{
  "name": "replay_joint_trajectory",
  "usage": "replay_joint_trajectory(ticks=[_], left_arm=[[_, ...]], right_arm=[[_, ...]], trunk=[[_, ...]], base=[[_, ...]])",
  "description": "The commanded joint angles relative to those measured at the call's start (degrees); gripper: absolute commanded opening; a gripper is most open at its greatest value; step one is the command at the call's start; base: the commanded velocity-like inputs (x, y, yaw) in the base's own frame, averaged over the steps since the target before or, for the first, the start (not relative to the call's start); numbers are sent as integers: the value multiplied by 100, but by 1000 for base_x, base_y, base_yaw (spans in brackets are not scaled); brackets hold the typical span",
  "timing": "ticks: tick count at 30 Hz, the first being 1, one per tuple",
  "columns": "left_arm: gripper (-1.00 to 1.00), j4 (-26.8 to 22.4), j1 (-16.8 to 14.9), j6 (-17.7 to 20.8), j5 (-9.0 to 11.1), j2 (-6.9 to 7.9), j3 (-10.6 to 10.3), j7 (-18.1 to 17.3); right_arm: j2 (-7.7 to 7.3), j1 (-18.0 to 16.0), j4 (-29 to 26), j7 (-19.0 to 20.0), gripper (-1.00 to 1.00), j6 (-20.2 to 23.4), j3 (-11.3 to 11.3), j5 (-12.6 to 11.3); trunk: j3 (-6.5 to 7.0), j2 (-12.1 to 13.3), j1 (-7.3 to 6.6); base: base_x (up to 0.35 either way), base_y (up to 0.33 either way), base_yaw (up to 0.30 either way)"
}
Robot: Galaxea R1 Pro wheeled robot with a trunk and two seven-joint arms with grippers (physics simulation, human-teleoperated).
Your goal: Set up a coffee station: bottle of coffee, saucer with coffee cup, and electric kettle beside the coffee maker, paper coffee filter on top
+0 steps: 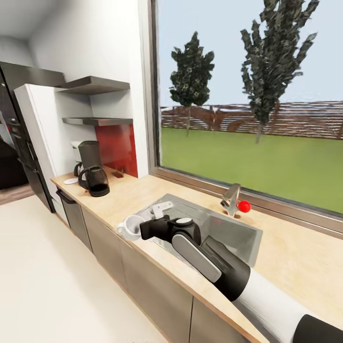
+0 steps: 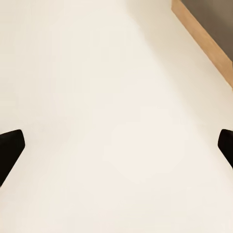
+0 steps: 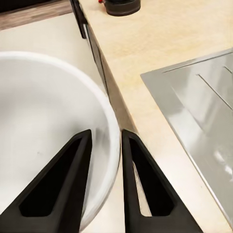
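My right gripper (image 1: 141,229) is shut on the rim of the white coffee cup (image 1: 129,226), with one finger inside the bowl and one outside. It holds the cup at the front edge of the light-wood countertop (image 1: 128,197). In the right wrist view the cup (image 3: 43,121) sits between the fingers (image 3: 133,165). Far along the counter stands the black coffee maker (image 1: 88,157). Its dark glass carafe (image 1: 95,181) is at the front. A flat white disc, seemingly the saucer (image 1: 71,181), lies beside them. My left gripper (image 2: 116,150) hangs open over the floor.
The steel sink (image 1: 240,233) is inset beside my right arm, with a faucet (image 1: 231,197) and a red knob (image 1: 244,206) behind it. Two dark shelves (image 1: 97,121) hang above the coffee maker. A dark fridge (image 1: 19,143) closes off the far left. Pale floor (image 1: 43,276) lies below the cabinets.
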Motion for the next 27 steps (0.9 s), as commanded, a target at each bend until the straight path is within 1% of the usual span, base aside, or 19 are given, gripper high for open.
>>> replay_joint_trajectory(ticks=[1,10,21,27], left_arm=[[100,11,-5,-21,-61,3,5,41],[100,11,-10,-22,-63,5,-20,39],[100,11,-9,-14,-55,14,21,44],[100,11,-8,-13,-55,14,19,39]], right_arm=[[-1,-3,-6,-44,-100,0,4,-64],[0,-3,-6,-46,-100,0,4,-64],[0,-3,-6,-46,-100,0,5,-64],[2,-3,-6,-46,-100,0,11,-64]], trunk=[[-3,-4,2],[-23,-4,2],[-72,-4,2],[-99,-4,2]], base=[[0,0,278],[0,0,276],[4,2,271],[81,128,271]])
